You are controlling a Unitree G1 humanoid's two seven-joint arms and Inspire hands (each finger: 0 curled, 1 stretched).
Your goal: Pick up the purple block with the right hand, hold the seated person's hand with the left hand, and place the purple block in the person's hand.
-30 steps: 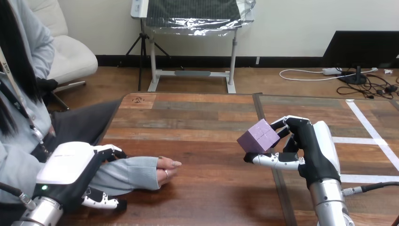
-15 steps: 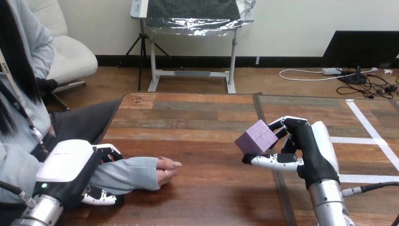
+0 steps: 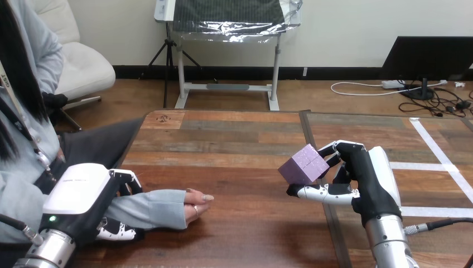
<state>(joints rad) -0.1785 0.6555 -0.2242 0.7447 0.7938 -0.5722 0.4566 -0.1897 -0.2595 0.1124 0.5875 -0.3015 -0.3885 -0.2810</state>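
- The right hand is holding the purple block up off the wooden table, right of the table's middle
- Its fingers are curling onto the block's upper right side, while its thumb is reaching out under the block's lower edge, so the block is sitting pinched between them
- The block is tilting, one corner pointing down toward the thumb, and it is sticking out to the left of the palm
- The left hand is lying at the table's near left side, wrapping around the person's forearm in its grey sleeve: its fingers are bending over the top of the sleeve and its thumb is showing beneath it
- The person's hand is resting on the table, loosely curled, its fingers pointing right toward the block
- The block and the person's hand are sitting well apart, with bare tabletop lying between them
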